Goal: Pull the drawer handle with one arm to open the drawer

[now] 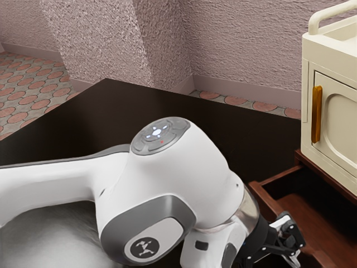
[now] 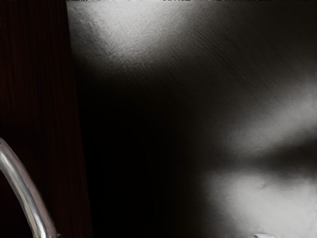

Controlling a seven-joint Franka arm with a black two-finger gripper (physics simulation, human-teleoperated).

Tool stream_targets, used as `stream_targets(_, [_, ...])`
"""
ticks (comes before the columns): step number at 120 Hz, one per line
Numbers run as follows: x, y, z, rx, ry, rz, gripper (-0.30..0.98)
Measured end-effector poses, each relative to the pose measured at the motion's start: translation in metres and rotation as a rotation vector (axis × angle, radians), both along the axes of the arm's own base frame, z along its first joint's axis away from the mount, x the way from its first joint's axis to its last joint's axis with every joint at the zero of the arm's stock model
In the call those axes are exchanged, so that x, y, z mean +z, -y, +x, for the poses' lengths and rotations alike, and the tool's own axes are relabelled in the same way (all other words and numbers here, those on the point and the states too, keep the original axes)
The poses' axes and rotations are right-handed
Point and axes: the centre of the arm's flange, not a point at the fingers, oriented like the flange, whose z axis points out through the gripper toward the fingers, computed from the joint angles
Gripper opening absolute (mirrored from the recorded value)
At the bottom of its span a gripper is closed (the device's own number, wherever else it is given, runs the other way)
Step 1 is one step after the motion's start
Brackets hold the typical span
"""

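Here's the brown drawer, open below the cream cabinet, its curved silver handle near the gripper; whether that's open or closed, I can't tell. Dark, smooth tabletop, rough pinkish wall behind, red-and-grey floor tiles beyond!

Over the dark tabletop, a hand could pass between the white arm and the cream cabinet. The open drawer offers room from above; the gripper obstructs its front, and the curved metal handle juts out there.
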Motion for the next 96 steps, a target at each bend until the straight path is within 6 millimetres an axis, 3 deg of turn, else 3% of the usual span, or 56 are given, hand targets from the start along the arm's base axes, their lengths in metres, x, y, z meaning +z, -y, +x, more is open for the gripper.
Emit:
stream_targets(25, [0.01, -0.003, -0.017, -0.002, 0.011, -0.013, 0.44])
stream_targets(60, [0.029, -0.025, -0.047, 0.012, 0.034, -0.037, 0.43])
stream_targets(74, [0.067, -0.034, -0.06, 0.01, 0.098, -0.047, 0.45])
stream_targets(82, [0.102, -0.032, -0.059, 0.013, 0.143, -0.06, 0.47])
stream_targets(96, [0.159, -0.008, -0.023, 0.042, 0.182, -0.032, 0.56])
